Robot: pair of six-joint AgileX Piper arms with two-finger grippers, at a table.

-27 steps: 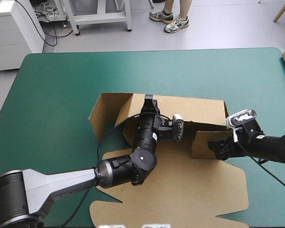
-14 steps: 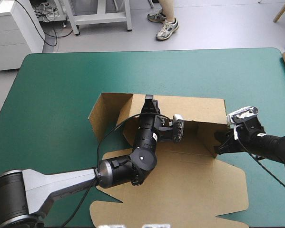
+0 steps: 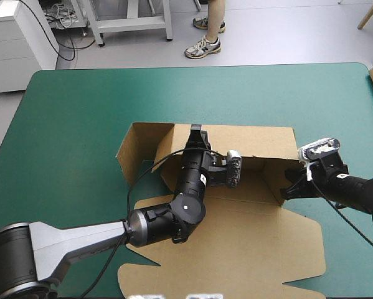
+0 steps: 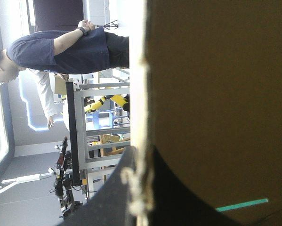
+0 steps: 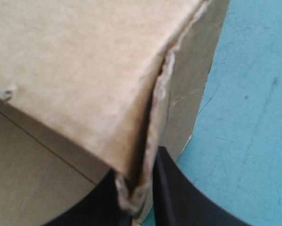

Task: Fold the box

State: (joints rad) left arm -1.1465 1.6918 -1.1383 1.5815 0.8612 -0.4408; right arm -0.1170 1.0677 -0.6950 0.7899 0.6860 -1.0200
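The brown box [image 3: 254, 249] lies mid-desk [image 3: 74, 106] on the teal-green cover, with its left flap and far wall raised and its lid flat on the near side. The left gripper [image 3: 195, 131] has its jaws clamped on the far wall's top edge. The right gripper [image 3: 288, 189] has its jaws clamped on the upright right flap.

Box mid-table, a gripper on each of two walls.
The box [image 3: 236, 249] sits in the middle of the table [image 3: 74, 112]. Its flat sheet lies toward the near edge, a raised wall runs along its far side, and a flap stands at its far left corner. The left gripper [image 3: 195, 129] reaches in from the near left, over the sheet, and pinches the far wall's top edge. The right gripper [image 3: 290, 187] comes in from the right and pinches the box's right wall.
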